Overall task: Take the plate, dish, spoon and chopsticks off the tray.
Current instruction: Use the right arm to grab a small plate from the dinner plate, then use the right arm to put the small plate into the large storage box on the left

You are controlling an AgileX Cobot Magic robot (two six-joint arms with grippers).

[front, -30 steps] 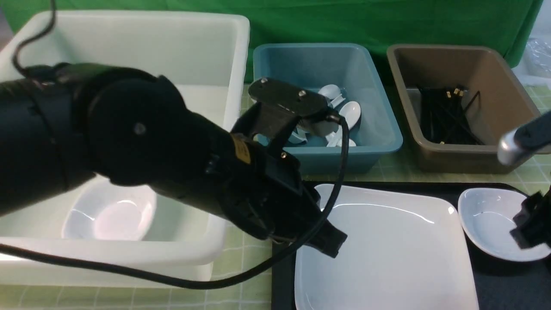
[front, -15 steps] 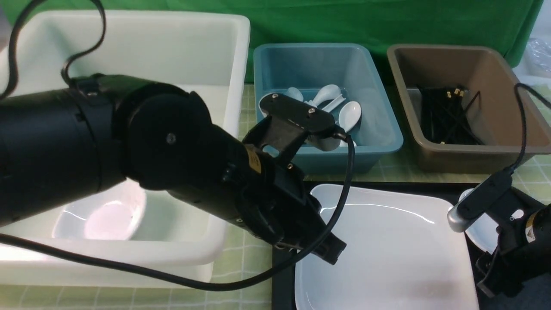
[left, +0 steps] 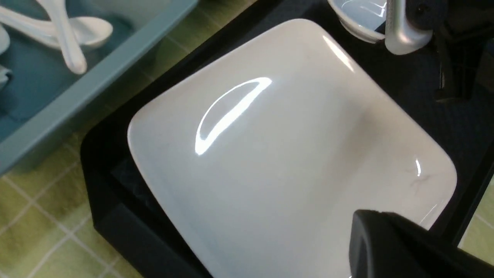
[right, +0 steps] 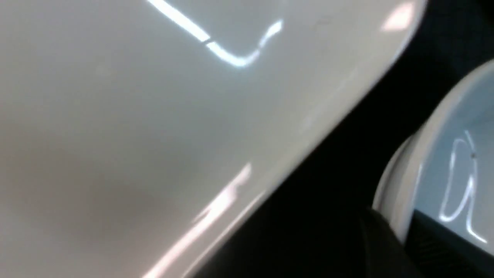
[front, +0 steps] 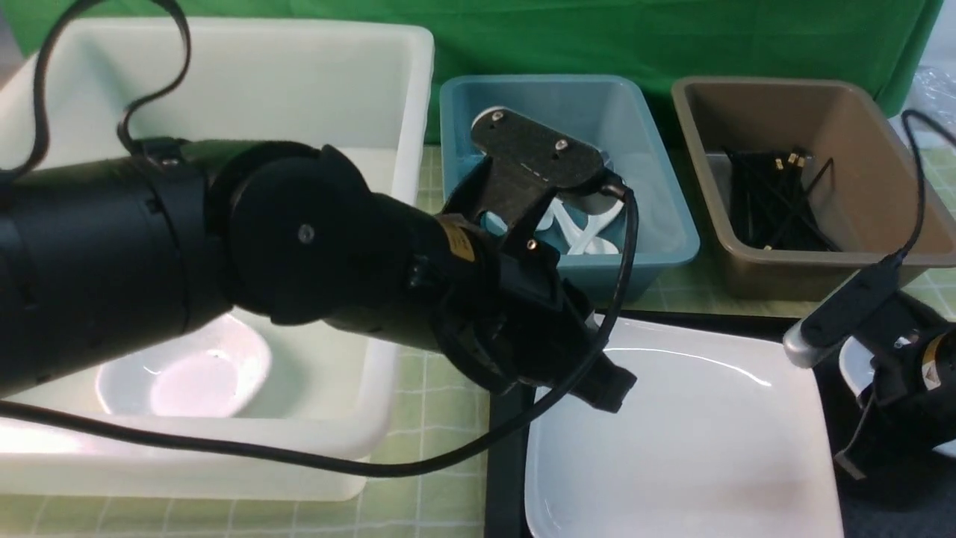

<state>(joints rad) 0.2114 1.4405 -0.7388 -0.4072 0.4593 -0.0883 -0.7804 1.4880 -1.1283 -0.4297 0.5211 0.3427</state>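
L gripper (front: 609,388) moved fwd over plate (front: 694,448) corner

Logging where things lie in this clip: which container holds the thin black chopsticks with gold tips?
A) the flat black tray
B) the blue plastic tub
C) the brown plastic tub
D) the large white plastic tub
C: the thin black chopsticks lie heaped inside the brown plastic tub, while the blue plastic tub beside it holds white ceramic spoons.
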